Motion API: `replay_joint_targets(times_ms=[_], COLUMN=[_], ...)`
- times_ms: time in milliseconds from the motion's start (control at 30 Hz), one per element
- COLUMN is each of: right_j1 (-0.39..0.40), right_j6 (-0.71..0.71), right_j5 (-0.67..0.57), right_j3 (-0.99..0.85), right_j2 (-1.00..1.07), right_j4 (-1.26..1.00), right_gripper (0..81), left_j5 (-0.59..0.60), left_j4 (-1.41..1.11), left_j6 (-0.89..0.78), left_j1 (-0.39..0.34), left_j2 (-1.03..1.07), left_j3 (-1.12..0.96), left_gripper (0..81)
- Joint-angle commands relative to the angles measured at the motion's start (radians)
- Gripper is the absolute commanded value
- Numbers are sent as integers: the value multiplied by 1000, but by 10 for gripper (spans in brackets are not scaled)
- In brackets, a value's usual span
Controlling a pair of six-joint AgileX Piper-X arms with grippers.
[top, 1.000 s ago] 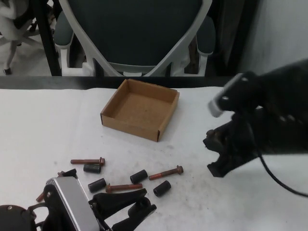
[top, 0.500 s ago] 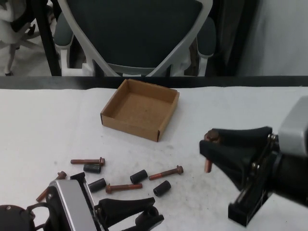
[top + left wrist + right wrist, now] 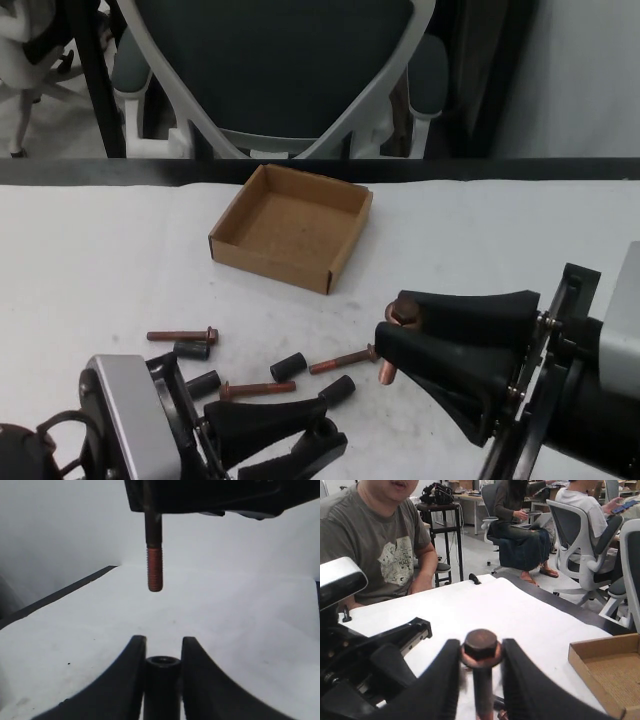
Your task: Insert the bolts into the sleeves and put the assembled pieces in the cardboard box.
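My right gripper [image 3: 395, 328] is shut on a copper bolt [image 3: 390, 360], gripped just under its hex head [image 3: 480, 646] with the threaded end pointing down. My left gripper [image 3: 322, 432] is shut on a black sleeve [image 3: 162, 677] held upright with its bore facing up. In the left wrist view the bolt [image 3: 154, 565] hangs above the sleeve, apart from it and slightly to one side. The cardboard box [image 3: 290, 228] stands at mid-bench with nothing in it.
Three loose bolts [image 3: 183, 336] [image 3: 257, 389] [image 3: 345, 358] and several black sleeves [image 3: 288, 366] lie on the white bench between the arms and the box. An office chair [image 3: 280, 70] stands beyond the far edge. A box corner [image 3: 605, 672] lies past the right gripper.
The right arm has carried the bolt leftward and nearer to the left gripper. The left gripper has shifted slightly to the right with its sleeve.
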Motion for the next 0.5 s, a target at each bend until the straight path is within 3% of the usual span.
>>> replay_joint_targets(times_ms=[0, 467], right_j1=[9, 32], right_j6=[0, -24], right_j5=[-10, -92], right_j3=[-3, -3], right_j2=[-7, 11], right_j4=[-27, -107], right_gripper=[2, 2], left_j5=[32, 28], left_j4=[-34, -37], left_j6=[-33, 96], left_j1=[-6, -6], left_j2=[-11, 12], left_j3=[-15, -35], left_gripper=[8, 8])
